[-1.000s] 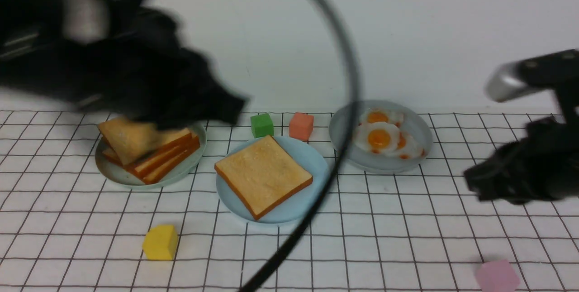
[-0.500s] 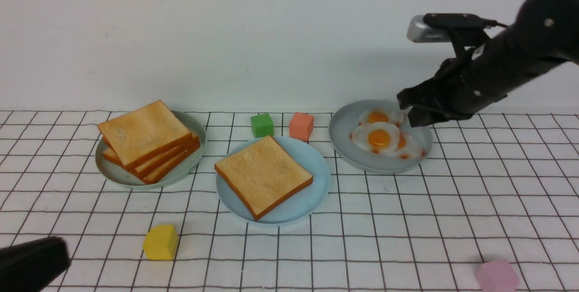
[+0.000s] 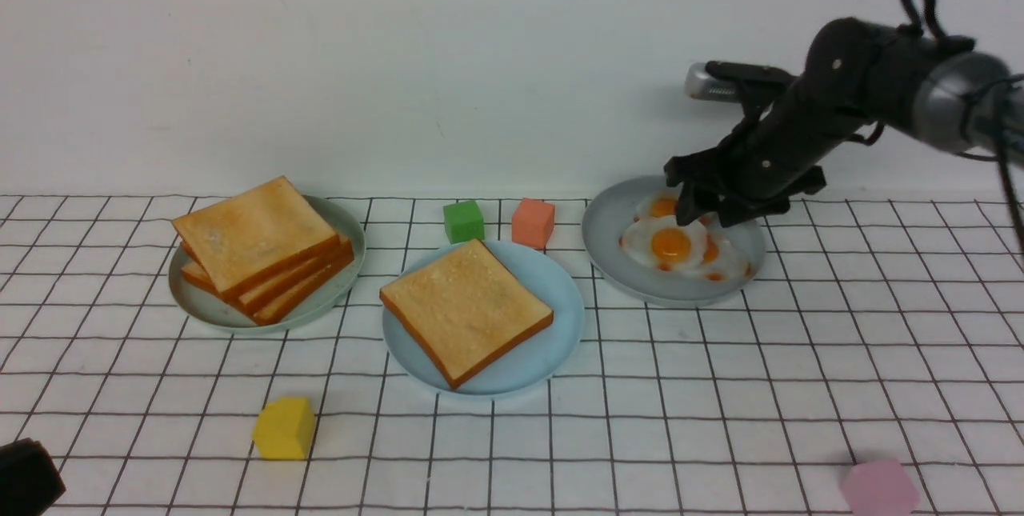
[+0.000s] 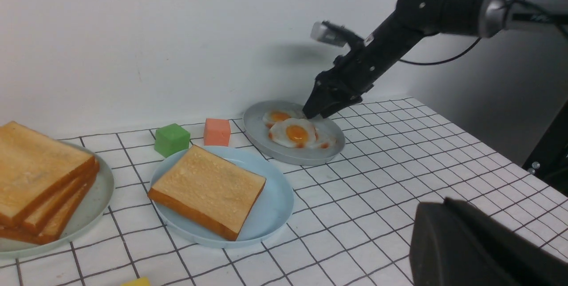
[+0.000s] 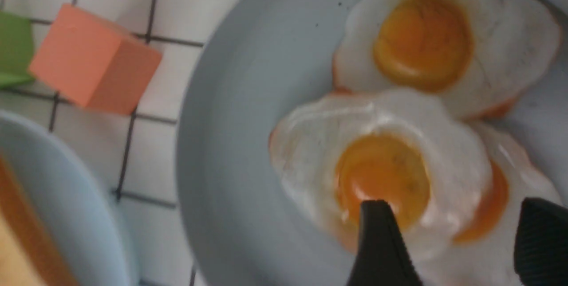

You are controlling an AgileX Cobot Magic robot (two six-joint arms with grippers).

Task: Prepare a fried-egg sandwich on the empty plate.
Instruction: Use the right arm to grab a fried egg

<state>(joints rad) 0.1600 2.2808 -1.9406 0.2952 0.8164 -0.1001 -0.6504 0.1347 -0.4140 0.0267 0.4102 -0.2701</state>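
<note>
a white tabletop ruled with a dark grid (image 3: 720, 388) fills the scene and ends at a plain white wall (image 3: 400, 60). the black right arm (image 3: 848, 92) reaches in from the right and slopes down toward the far side of the table. its right gripper (image 3: 708, 216) hangs low over the egg plate. in the right wrist view its two black fingers (image 5: 377, 241) stand well apart with nothing between them, their tips over the front egg; whether they touch it cannot be told.

three round plates sit in a row. on the left, a grey-green plate (image 3: 196, 306) holds a slanting pile of plain toast slices (image 3: 260, 248). in the middle and nearest the robot, the smooth light sky-blue plate (image 3: 564, 316) carries one square golden-brown toast slice with a darker orange crust (image 3: 466, 310), lying flat and turned corner-on. on the right, a grey plate (image 3: 608, 244) holds overlapping glossy white fried eggs with orange yolks: one in front (image 3: 670, 244), one behind it (image 3: 668, 206), and a third partly covered at the right (image 3: 724, 260).

small foam cubes are scattered about. a green cube (image 3: 463, 221) and a salmon cube (image 3: 533, 222) sit side by side just behind the blue plate. a yellow cube (image 3: 284, 428) lies near the front left, and a pink cube (image 3: 878, 488) at the front right.

only a black corner of the left gripper (image 3: 24, 476) shows, low at the front left, closed and well apart from every plate.
</note>
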